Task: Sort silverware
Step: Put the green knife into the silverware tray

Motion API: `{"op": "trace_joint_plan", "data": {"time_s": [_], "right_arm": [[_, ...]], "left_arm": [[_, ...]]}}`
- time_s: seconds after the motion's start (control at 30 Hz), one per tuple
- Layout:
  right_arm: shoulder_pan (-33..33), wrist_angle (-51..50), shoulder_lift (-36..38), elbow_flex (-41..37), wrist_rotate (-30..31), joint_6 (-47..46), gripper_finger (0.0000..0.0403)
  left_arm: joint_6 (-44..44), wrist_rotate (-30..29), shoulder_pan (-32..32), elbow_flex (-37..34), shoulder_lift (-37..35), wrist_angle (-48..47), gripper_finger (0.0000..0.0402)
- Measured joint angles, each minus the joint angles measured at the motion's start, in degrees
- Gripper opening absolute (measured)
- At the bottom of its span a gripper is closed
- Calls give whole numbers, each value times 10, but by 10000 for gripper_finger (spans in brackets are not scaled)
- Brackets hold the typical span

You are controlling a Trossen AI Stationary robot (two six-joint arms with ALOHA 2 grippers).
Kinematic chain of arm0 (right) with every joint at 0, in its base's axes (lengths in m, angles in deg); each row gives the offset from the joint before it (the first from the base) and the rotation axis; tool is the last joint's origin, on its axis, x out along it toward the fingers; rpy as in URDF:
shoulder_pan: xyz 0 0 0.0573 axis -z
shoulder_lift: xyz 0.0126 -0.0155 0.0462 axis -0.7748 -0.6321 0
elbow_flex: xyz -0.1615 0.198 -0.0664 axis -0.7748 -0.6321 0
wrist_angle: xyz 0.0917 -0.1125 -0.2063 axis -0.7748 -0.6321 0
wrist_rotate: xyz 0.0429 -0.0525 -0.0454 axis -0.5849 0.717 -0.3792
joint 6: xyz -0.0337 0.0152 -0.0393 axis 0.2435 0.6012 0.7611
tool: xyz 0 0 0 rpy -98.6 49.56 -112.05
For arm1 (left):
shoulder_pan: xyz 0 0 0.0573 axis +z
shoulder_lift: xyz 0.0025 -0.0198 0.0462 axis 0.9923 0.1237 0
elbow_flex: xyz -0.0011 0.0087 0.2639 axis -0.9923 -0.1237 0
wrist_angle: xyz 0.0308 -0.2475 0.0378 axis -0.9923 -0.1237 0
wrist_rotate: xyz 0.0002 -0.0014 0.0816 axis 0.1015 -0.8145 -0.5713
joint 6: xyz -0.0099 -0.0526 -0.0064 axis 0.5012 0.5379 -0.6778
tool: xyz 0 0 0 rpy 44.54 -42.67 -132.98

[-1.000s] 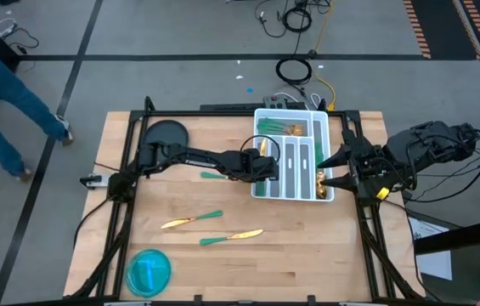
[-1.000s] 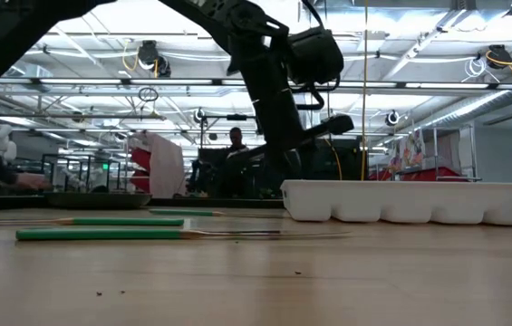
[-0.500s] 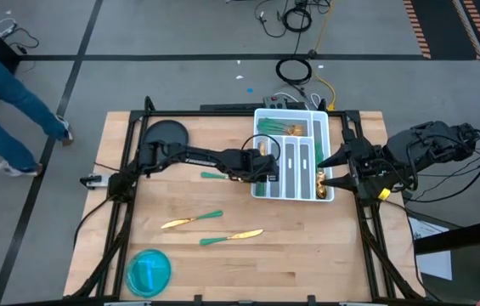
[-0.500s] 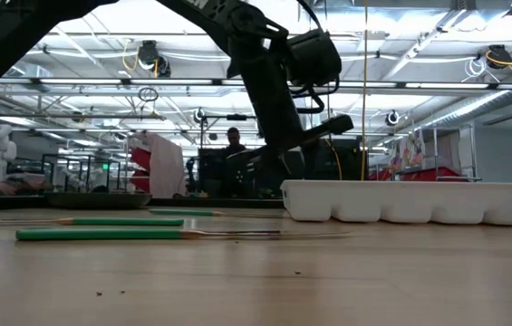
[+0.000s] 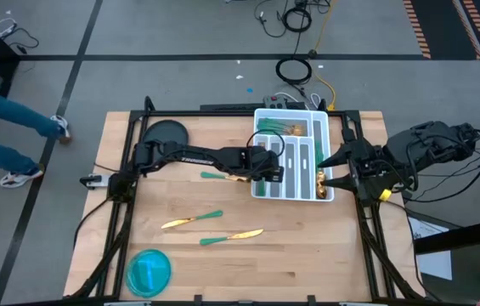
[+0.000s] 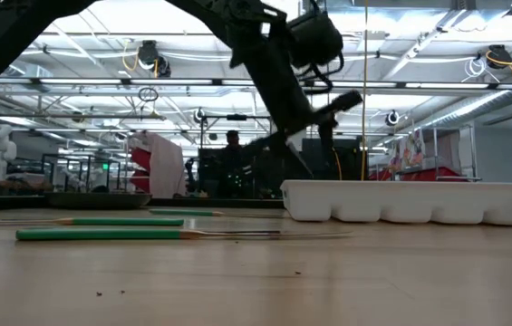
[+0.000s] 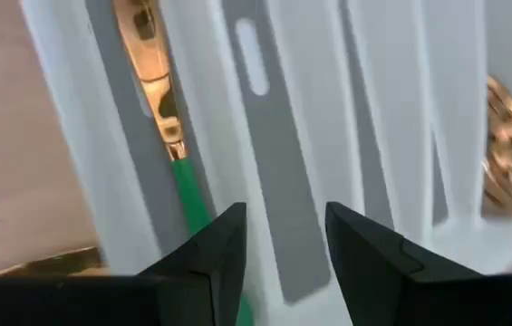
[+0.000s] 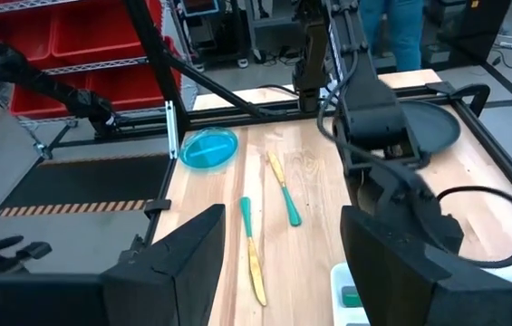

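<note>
The white divided tray [image 5: 295,158] stands at the table's far right. My left gripper [image 5: 267,167] hangs open just above its left slot, where a gold-headed piece of silverware with a green handle [image 7: 170,143] lies flat, touched by neither finger [image 7: 219,249]. More silverware lies in the tray's far compartment [image 5: 275,127], and gold spoons [image 7: 500,145] fill its right slot. Three pieces lie loose on the wood [image 5: 193,219] [image 5: 231,235] [image 5: 214,176]. My right gripper [image 5: 326,168] waits open and raised at the tray's right edge.
A blue plate [image 5: 149,270] sits at the near left corner and a dark round plate [image 5: 165,133] at the far left. The black frame rails [image 5: 125,212] run along the table's sides. A person walks on the floor left of the table.
My left gripper has opened, letting go of the gold-and-green piece, which now lies in the tray's left slot. The gripper has risen a little above the tray and rolled at the wrist. The person at the left has walked on.
</note>
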Motion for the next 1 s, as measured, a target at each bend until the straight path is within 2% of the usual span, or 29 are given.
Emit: {"op": "trace_joint_plan", "data": {"time_s": [0.17,0.27,0.33,0.43,0.5,0.6,0.67,0.73,0.83,1.0], "right_arm": [[0,0,0,0,0,6,212],[0,0,0,0,0,8,212],[0,-3,0,0,0,6,212],[0,-16,2,0,2,4,212],[0,-30,5,1,2,0,212],[0,-37,7,1,4,-9,212],[0,-41,7,0,4,-16,212],[0,-40,8,1,4,-24,212],[0,-42,8,1,3,-42,212],[0,-44,7,0,3,-56,212]], "left_arm": [[-100,-1,3,29,-26,-30,157],[-213,41,6,53,-51,-54,157],[-300,74,6,75,-67,-108,157],[-425,80,3,93,-106,-229,157],[-505,57,2,98,-135,-302,157],[-617,-6,1,96,-166,-419,157],[-670,-15,5,73,-186,-427,157],[-686,13,15,29,-201,-395,157],[-716,64,34,-66,-228,-333,157],[-756,81,65,-235,-271,-231,157]]}}
